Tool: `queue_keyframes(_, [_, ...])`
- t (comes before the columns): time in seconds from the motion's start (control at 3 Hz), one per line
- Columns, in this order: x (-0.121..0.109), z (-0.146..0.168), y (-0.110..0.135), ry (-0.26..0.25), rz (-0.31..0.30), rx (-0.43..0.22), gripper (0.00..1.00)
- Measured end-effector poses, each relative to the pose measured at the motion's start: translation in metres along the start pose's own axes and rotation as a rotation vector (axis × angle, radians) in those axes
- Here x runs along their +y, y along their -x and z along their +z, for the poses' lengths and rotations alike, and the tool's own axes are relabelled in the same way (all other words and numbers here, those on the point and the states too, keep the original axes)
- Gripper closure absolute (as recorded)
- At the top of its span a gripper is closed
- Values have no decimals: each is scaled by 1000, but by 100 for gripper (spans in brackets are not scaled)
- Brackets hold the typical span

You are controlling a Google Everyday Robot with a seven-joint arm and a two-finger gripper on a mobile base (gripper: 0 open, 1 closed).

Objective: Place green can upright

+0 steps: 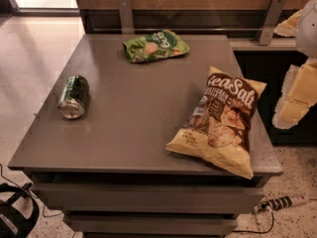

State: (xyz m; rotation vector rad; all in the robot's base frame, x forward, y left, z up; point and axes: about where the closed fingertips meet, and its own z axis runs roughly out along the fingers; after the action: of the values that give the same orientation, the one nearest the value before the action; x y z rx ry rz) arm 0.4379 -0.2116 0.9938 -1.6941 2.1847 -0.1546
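One toppled green can [74,97], two chip bags [155,45] [220,120]; end effector [297,95] far right, grip unclear.

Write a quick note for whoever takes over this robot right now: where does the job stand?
Gripper: at the view's right edge, beyond the table, far from the can.
Green can: lying on its side near the table's left edge, a silver end facing the camera.
Done: nothing yet; the can is untouched.
Left: reach across, grasp the can, stand it upright.
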Motion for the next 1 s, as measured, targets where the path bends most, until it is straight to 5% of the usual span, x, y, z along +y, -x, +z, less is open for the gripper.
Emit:
queue_keyframes(0.67, [-11, 2, 19, -2, 22, -35, 0])
queue_keyframes(1.0, [-26, 22, 70, 50, 110, -134, 0])
